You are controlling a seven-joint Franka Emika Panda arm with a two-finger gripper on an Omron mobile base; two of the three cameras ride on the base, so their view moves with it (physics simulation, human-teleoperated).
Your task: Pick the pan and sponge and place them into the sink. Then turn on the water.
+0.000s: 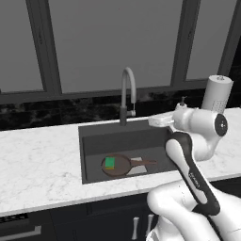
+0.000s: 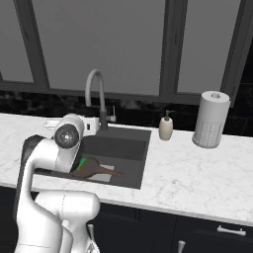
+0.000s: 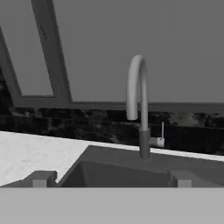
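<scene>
The claw (image 3: 112,181) stood open and empty above the sink. Below it, the pan (image 1: 117,165) carried the sponge (image 1: 109,163). Ahead, the tap's (image 3: 139,105) small lever (image 3: 160,139) wanted a gentle, square push.

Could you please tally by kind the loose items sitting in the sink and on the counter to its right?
Frying pan: 1
Green sponge: 1
Soap dispenser: 1
Paper towel roll: 1
Total: 4, with the pan and sponge in the sink and the other two on the counter.
</scene>
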